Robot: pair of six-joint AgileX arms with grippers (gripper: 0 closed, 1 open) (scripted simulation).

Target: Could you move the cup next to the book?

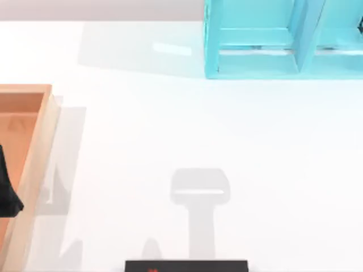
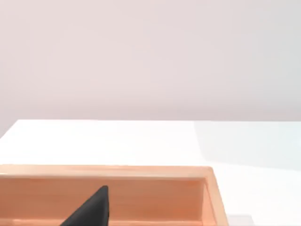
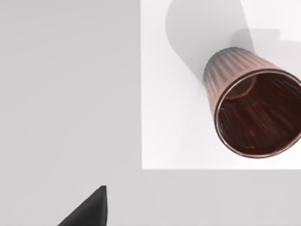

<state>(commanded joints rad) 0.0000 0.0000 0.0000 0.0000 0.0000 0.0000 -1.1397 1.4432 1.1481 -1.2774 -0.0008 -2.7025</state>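
The worktop [image 1: 170, 124] lies bare across its wide middle, open for passage. A wooden tray [image 1: 34, 170] with raised walls blocks the left edge, and a turquoise shelf unit [image 1: 272, 62] stands along the far edge toward the right. In the right wrist view the cup [image 3: 235, 80] stands near a worktop corner, free all round

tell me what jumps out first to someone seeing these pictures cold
The turquoise shelf at the table's far right edge stands out against the white table. A wooden tray sits at the left edge, with the left hand over it. In the right wrist view, a ribbed brownish-red cup stands open near the table's edge.
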